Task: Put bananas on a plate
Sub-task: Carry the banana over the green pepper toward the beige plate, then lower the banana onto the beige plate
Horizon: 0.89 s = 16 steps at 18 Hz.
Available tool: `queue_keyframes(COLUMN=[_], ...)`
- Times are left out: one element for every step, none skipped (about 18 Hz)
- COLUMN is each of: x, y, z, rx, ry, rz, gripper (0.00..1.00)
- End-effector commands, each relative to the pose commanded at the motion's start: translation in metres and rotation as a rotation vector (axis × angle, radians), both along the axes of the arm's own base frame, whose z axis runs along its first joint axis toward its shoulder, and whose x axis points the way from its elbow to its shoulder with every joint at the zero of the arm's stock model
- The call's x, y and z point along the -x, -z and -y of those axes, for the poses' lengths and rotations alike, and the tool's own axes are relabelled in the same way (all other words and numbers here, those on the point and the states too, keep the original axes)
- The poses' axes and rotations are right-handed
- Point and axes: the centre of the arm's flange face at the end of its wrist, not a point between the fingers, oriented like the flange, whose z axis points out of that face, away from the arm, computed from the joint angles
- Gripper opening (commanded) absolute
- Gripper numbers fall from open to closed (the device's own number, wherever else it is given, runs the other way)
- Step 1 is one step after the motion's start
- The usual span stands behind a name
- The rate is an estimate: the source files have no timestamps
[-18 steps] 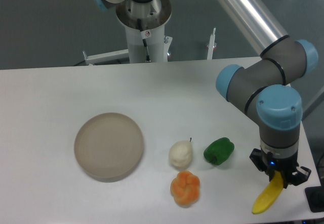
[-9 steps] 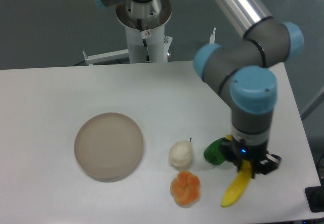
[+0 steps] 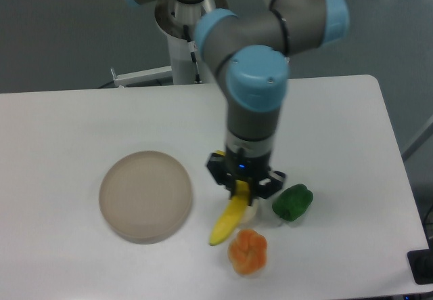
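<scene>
since the earlier frame the banana [image 3: 229,220] has travelled left across the table [image 3: 67,124], hanging from the gripper [image 3: 242,190] with the jaws clamped on its top, above the white fruit [image 3: 253,212], right of the plate [image 3: 145,195], near the orange fruit [image 3: 247,251] and green pepper [image 3: 293,202].

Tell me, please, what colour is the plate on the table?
The plate is a plain, matte beige-grey with no pattern; the fixed camera view shows it unobstructed.

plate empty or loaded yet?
Empty. The plate shows only its bare beige surface. The banana hangs from the hand, to the right of the plate's rim, not over it.
</scene>
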Motion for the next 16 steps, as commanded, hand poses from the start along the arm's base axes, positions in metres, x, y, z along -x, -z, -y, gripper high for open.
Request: queue_keyframes(x=[-0.016, -0.034, -0.051, -0.062, -0.076, -0.083, -0.087, -0.090, -0.092, -0.092, -0.093, -0.093, -0.093, -0.095, -0.094, -0.095], y=[0.004, 0.011, 0.021, 0.031, 0.040, 0.053, 0.062, 0.071, 0.080, 0.084, 0.099, 0.110, 0.115, 0.124, 0.133, 0.136], z=[-0.002, -0.003, -0.003, -0.001, 0.004, 0.008, 0.009, 0.010, 0.013, 0.013, 0.017, 0.021, 0.022, 0.023, 0.024, 0.025], rx=[0.009, 0.022, 0.041, 0.059, 0.076, 0.099, 0.100, 0.098, 0.086, 0.059, 0.052, 0.046, 0.039, 0.048, 0.065, 0.073], ry=[-0.016, -0.013, -0.003, 0.009, 0.024, 0.030, 0.038, 0.050, 0.059, 0.062, 0.070, 0.081, 0.087, 0.089, 0.088, 0.089], rz=[0.010, 0.020, 0.028, 0.034, 0.039, 0.047, 0.045, 0.043, 0.035, 0.021, 0.008, -0.016, -0.037, -0.041, -0.046, -0.049], gripper=[0.24, 0.24, 0.23, 0.23, 0.23, 0.23, 0.23, 0.23, 0.22, 0.22, 0.21, 0.21, 0.21, 0.21, 0.21, 0.21])
